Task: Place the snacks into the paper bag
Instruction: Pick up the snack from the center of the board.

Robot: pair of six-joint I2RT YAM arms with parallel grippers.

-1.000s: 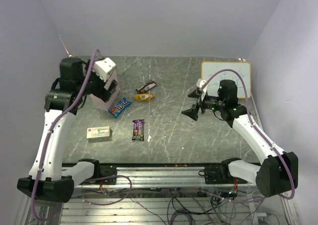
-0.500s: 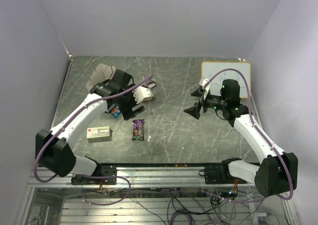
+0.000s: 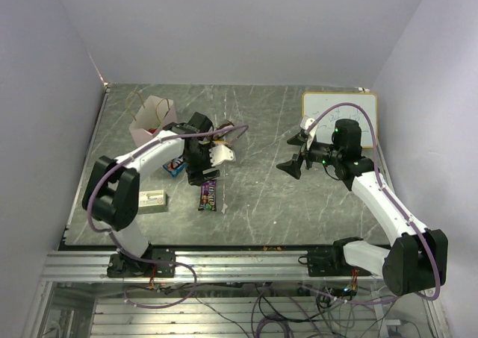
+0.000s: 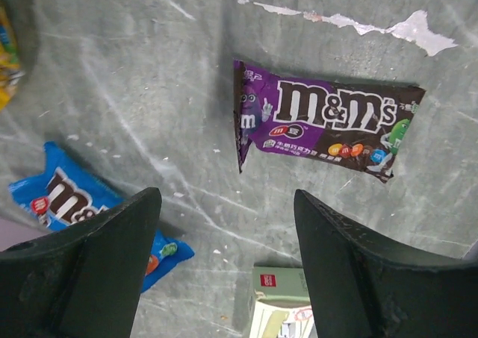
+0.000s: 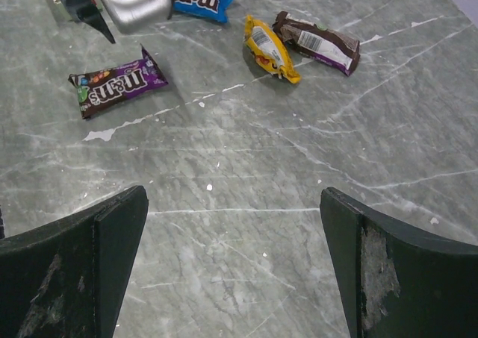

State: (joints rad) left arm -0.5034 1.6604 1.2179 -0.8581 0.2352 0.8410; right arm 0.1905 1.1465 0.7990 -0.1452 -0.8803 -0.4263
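Observation:
The pale pink paper bag point(image 3: 153, 119) stands open at the back left. My left gripper point(image 3: 198, 175) is open and empty, hanging over the table between the blue M&M's packet point(image 3: 177, 166) and the purple-brown M&M's packet point(image 3: 208, 195). In the left wrist view, the purple-brown packet point(image 4: 328, 125) lies ahead of my open fingers point(image 4: 104, 278) and the blue packet point(image 4: 67, 204) lies to their left. My right gripper point(image 3: 293, 153) is open and empty over bare table. The right wrist view shows the yellow packet point(image 5: 270, 51) and the brown bar point(image 5: 317, 43) side by side.
A pale beige box point(image 3: 149, 200) with a red mark lies near the front left and also shows in the left wrist view point(image 4: 287, 308). A white framed whiteboard point(image 3: 340, 118) lies at the back right. Bare marble-patterned table point(image 3: 254, 196) lies between the arms.
My left arm has swung from the paper bag out to the right and down over the blue and purple-brown packets. The bag now stands free. The right arm has barely moved.

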